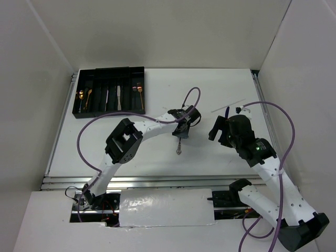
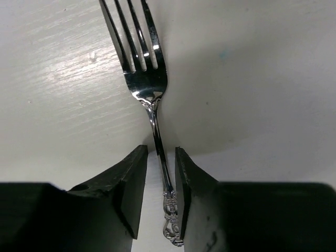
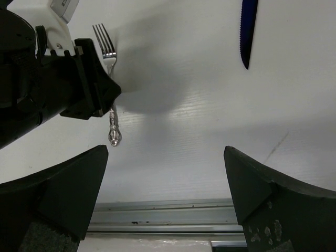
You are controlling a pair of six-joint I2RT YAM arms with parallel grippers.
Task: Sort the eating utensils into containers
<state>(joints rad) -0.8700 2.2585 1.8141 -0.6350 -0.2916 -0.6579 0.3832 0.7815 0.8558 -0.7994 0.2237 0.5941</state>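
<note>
A silver fork (image 2: 149,79) lies on the white table, tines pointing away from my left gripper (image 2: 160,151), also seen from above as the fork (image 1: 180,146). The left jaws straddle its ornate handle; the right finger touches the handle and a narrow gap shows on the left. My right gripper (image 3: 165,151) hovers wide open and holds nothing, right of the fork (image 3: 113,126). A dark serrated knife (image 3: 249,26) lies farther off. The black cutlery tray (image 1: 110,70) at the back left holds copper-gold utensils (image 1: 139,89) in its slots.
A thin pale stick (image 1: 229,104) lies at the back right near the right gripper (image 1: 218,131). The table's metal front rail (image 3: 168,215) runs just below the right fingers. White walls enclose the table on three sides.
</note>
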